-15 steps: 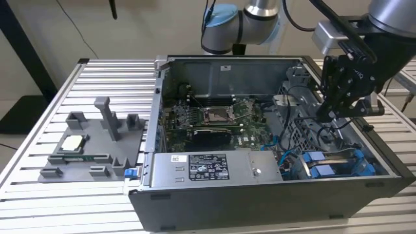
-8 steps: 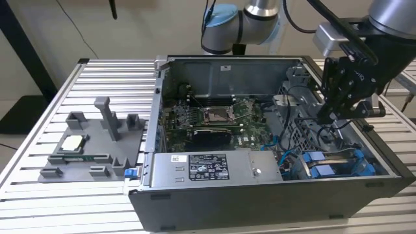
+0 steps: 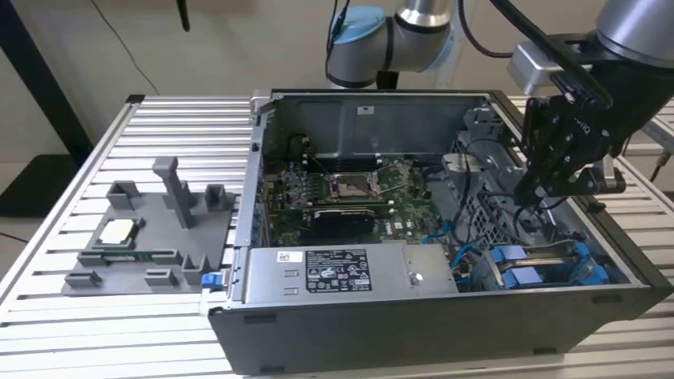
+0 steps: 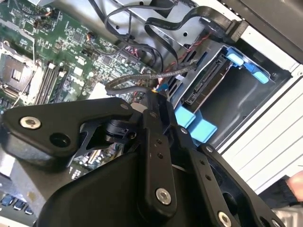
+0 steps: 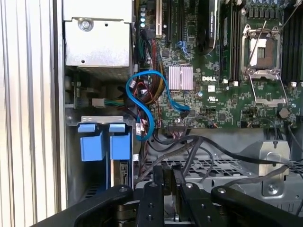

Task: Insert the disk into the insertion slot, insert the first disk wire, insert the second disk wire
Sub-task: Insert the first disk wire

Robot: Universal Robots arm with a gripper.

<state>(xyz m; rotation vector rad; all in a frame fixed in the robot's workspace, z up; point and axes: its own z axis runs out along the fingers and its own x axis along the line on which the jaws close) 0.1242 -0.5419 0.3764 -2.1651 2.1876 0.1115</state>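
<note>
Where the computer case [image 3: 421, 332] stands open on your slatted worktop [image 3: 95, 339], the power supply [image 3: 348, 272] carries a black-and-white printed label and the rear wall a small white sticker [image 3: 365, 110]. Inside lie the green motherboard [image 3: 348, 189], a looped blue cable [image 5: 142, 106] and black wires. The disk [image 4: 203, 87], grey-edged with bright blue carrier tabs, sits in the insertion slot [image 4: 241, 101], the grey bay at the case's corner toward the exterior view's right. Your pincer [image 3: 532, 193] hangs inside the case near the black wires; it is nearly closed, most likely gripping something. On the exterior view's left, a grey tray [image 3: 147, 260] holds a small square chip [image 3: 116, 230].
</note>
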